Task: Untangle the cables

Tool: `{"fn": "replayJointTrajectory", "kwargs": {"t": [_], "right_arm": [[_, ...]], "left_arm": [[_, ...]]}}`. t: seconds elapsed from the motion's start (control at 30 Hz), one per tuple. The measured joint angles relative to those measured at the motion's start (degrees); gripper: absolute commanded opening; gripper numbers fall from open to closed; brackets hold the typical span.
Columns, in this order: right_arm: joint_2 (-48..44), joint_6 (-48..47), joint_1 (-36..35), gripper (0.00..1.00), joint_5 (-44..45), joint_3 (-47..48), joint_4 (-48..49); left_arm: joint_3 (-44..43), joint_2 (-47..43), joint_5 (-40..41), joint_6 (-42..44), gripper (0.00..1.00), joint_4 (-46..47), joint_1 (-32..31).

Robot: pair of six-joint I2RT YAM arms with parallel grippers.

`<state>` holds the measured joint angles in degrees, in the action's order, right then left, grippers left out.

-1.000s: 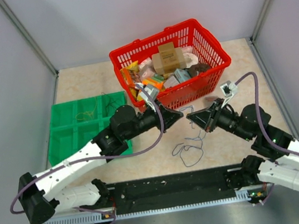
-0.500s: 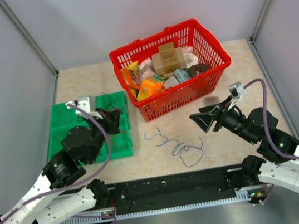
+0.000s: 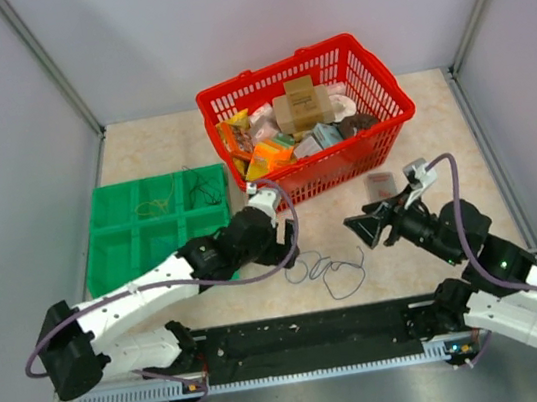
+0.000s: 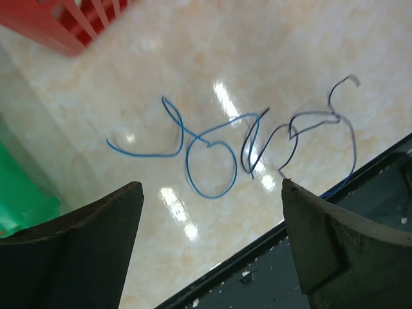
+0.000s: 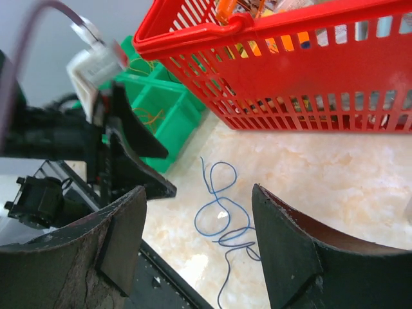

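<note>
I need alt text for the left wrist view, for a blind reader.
A blue cable and a grey cable lie in overlapping loops on the beige table, framed by the open left end effector. A red basket corner shows top left.

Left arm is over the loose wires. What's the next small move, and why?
Probably lower the left end effector straight down and close on the loop of the blue wire. Its fingers are open and straddle that loop from above. The blue wire seems to meet the grey wire only at one end, and the right end effector is open and off to the side.
</note>
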<state>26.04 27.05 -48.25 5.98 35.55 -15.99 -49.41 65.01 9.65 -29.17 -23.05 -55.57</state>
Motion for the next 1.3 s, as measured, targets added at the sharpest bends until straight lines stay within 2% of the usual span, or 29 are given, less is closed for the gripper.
{"fn": "replayJointTrajectory", "kwargs": {"t": [0.07, 0.13, 0.2, 0.23, 0.5, 0.57, 0.7, 0.77, 0.87, 0.97, 1.0, 1.2, 1.3], "right_arm": [[-2.8, 0.0, 0.0, 0.66, 0.5, -0.9, -1.8], [-5.4, 0.0, 0.0, 0.66, 1.0, -1.2, -3.3], [-7.5, 0.0, 0.0, 0.66, 1.7, -1.2, -4.3], [-8.2, 0.0, 0.0, 0.66, 2.0, -1.2, -4.7], [-10.2, 0.1, 0.0, 0.66, 3.0, -1.2, -8.1], [-10.5, 0.2, 0.0, 0.66, 3.0, -1.2, -8.9], [-11.2, 0.6, 0.0, 0.66, 3.2, -1.2, -9.7], [-11.6, 0.6, 0.0, 0.66, 3.3, -1.2, -10.2], [-11.8, 0.6, 0.0, 0.66, 3.4, -1.2, -10.5], [-11.8, 0.7, 0.0, 0.66, 3.4, -1.2, -10.7], [-11.8, 0.9, 0.0, 0.66, 3.5, -1.2, -10.7], [-11.8, 1.2, 0.0, 0.66, 3.5, -1.2, -10.7], [-11.8, 1.3, 0.0, 0.66, 3.6, -1.2, -10.7]], "left_arm": [[2.4, 2.2, -0.2, -1.4, 0.92, -0.1, -1.6], [2.3, 5.5, 1.8, -2.3, 0.84, 0.9, -4.7], [0.8, 10.0, 4.1, -3.1, 0.7, 1.4, -7.7], [-0.4, 12.9, 5.3, -3.8, 0.68, 1.5, -8.9], [-7.3, 30.0, 12.3, -5.6, 0.68, 1.4, -9.8], [-8.4, 32.1, 12.5, -5.8, 0.72, 1.4, -9.6], [-8.9, 34.1, 11.9, -6.5, 0.7, 1.8, -8.6], [-8.9, 34.8, 10.7, -6.9, 0.61, 2.2, -7.5], [-8.9, 35.3, 9.3, -7.5, 0.43, 3.3, -6.1], [-8.9, 35.4, 9.3, -8.2, 0.05, 3.7, -5.3], [-8.9, 35.5, 9.5, -8.3, 0.0, 3.8, -5.2], [-8.2, 34.0, 11.5, -8.9, 0.0, 1.8, -5.6], [-4.7, 27.2, 13.7, -9.3, 0.0, -0.9, -5.6]]}}
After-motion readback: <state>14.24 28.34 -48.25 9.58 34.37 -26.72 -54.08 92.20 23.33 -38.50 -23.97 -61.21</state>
